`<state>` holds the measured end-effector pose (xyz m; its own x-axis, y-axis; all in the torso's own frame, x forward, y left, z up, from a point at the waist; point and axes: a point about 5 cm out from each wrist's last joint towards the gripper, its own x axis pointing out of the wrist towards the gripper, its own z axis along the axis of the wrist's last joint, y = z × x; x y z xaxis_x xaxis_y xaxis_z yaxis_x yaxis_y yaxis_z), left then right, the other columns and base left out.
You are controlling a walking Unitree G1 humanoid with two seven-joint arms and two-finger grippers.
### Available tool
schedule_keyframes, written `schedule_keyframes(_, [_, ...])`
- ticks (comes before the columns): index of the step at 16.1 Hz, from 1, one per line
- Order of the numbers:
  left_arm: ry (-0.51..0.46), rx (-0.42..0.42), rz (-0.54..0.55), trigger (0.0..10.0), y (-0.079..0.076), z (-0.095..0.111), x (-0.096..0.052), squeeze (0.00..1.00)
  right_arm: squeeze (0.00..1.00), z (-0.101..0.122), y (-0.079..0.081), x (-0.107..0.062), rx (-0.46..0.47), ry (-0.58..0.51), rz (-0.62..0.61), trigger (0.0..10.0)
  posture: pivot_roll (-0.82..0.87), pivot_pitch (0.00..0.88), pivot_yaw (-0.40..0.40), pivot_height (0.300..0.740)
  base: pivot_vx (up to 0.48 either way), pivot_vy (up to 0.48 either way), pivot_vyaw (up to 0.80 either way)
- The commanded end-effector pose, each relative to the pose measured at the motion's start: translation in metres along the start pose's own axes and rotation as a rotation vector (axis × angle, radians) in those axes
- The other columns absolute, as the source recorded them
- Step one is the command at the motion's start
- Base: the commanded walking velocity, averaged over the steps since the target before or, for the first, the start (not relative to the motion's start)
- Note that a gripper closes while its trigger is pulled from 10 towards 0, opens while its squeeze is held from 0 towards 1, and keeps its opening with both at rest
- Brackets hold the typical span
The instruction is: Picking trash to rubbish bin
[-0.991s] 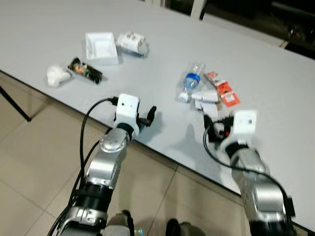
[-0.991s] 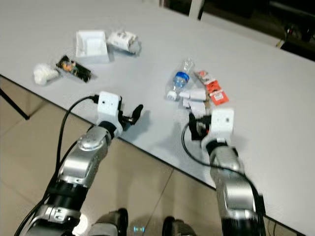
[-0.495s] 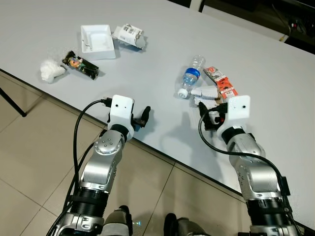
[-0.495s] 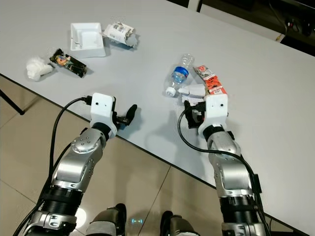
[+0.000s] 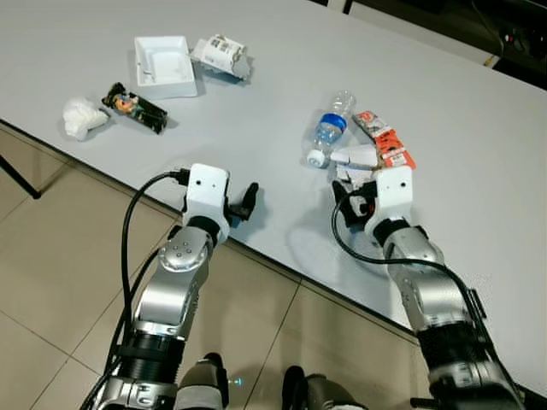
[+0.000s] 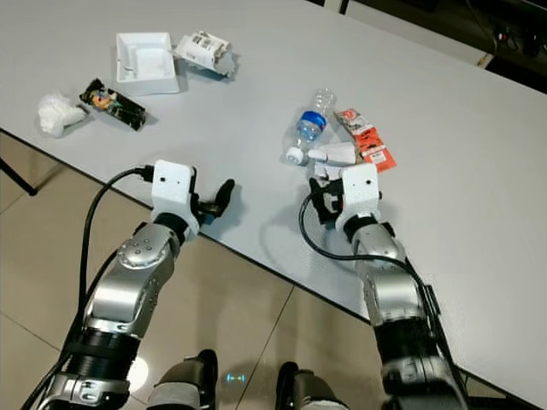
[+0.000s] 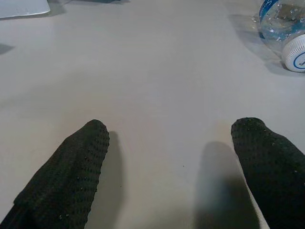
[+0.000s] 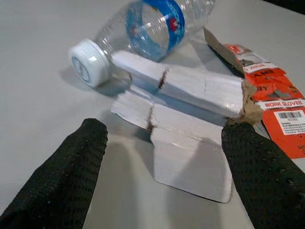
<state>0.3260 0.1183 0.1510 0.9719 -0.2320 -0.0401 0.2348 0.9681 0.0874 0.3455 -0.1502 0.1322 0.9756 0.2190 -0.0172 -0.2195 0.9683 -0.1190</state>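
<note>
On the grey table, seen from the left eye view, all the trash lies unpicked: a crumpled white tissue, a dark snack wrapper, a white square tray and a crushed white carton sit at the far left, and a clear plastic bottle, a torn white cardboard box and an orange printed card cluster near the right arm. No rubbish bin is in sight, so I judge the task barely begun — every piece remains to be lifted and carried. The left gripper rests low over the table edge, well apart from the left-hand litter. The right gripper sits open around the white box's near flap. Right eye view: same layout; the right gripper points toward the box and bottle cap. Left wrist view: both black fingers are spread wide over bare table with nothing between them; the bottle's white cap is at the frame corner, well ahead. Right wrist view: fingers wide apart and holding nothing — the flattened white box lies between their lines, its near flap already back past the tips but not touched as far as I can tell, with the bottle touching it beyond and the orange card alongside.
</note>
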Motion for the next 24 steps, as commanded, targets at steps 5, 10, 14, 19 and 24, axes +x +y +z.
schedule_keyframes(5, [0.055, 0.000, 0.012, 10.0, -0.001, -0.011, -0.005, 0.00, 0.00, -0.022, -0.006, 0.001, -0.031, 0.058, -0.010, 10.0, 0.32, 0.264, -0.132, 0.740, 0.000, 0.000, 0.00])
schedule_keyframes(10, [0.060, -0.002, 0.013, 10.0, -0.002, -0.012, -0.005, 0.00, 0.00, -0.033, -0.006, 0.001, 0.007, 0.069, -0.011, 0.0, 0.33, 0.262, -0.132, 0.740, 0.000, 0.000, 0.00])
schedule_keyframes(14, [0.061, -0.006, 0.012, 10.0, -0.003, -0.012, -0.005, 0.00, 0.00, -0.034, -0.006, 0.002, 0.005, 0.056, -0.008, 0.0, 0.32, 0.257, -0.134, 0.740, 0.000, 0.000, 0.00])
schedule_keyframes(19, [0.065, -0.010, 0.010, 10.0, -0.005, -0.013, -0.004, 0.00, 0.00, -0.036, -0.007, 0.001, 0.000, 0.052, -0.005, 0.0, 0.32, 0.252, -0.136, 0.740, 0.000, 0.000, 0.00])
schedule_keyframes(24, [0.062, -0.011, 0.008, 10.0, -0.005, -0.012, -0.003, 0.00, 0.00, -0.037, -0.007, 0.001, -0.002, 0.046, -0.007, 0.0, 0.32, 0.248, -0.135, 0.740, 0.000, 0.000, 0.00])
